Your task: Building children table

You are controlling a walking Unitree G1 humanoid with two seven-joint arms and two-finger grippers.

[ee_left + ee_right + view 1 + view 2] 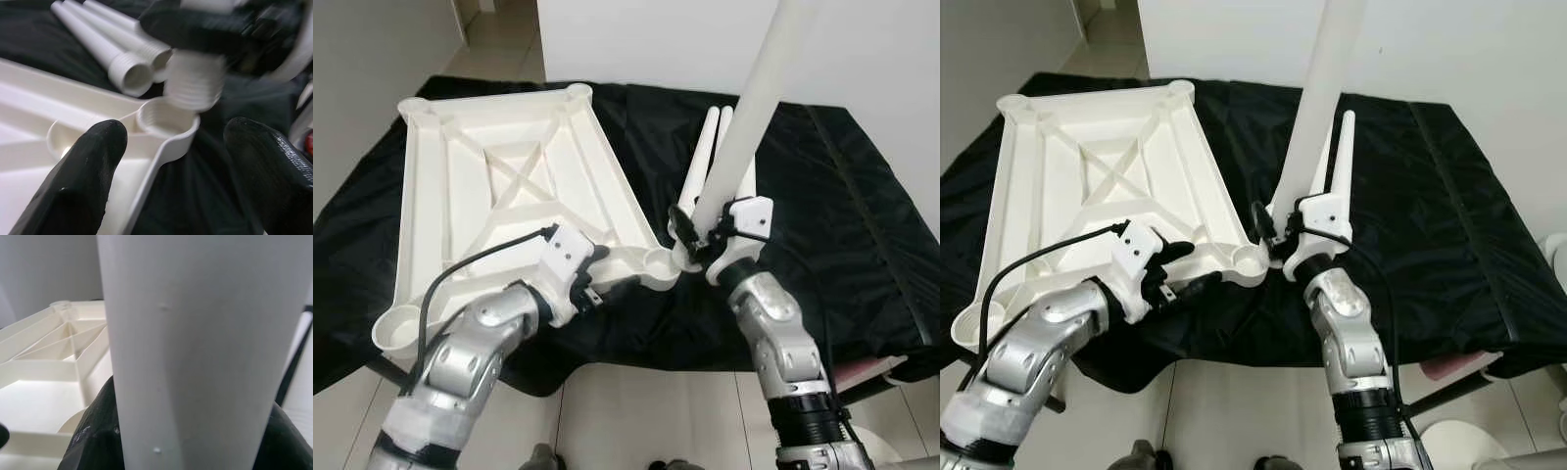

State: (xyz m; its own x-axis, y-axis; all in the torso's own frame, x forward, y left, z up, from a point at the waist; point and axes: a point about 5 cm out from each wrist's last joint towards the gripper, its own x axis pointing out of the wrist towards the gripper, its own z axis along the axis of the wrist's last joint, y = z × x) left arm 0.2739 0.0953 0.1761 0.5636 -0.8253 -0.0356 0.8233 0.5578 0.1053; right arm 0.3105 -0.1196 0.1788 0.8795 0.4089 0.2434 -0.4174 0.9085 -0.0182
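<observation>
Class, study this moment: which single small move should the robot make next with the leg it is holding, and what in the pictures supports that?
Probably shift the right end effector slightly towards the tabletop's corner socket and lower it. The held leg stands nearly upright, its threaded end just above and beside the socket, not yet inside. The left end effector, open, sits at the upturned tabletop edge.

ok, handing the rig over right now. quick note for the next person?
Right claw: shut on a white table leg, upright, threaded end just above the near corner socket, not seated.
Left claw: open, at the upturned tabletop's near edge beside that socket.
Spare legs lie on the black cloth past the corner.
Done: no leg fitted in the sockets visible.
Left: seat and screw this leg, then the others.
</observation>
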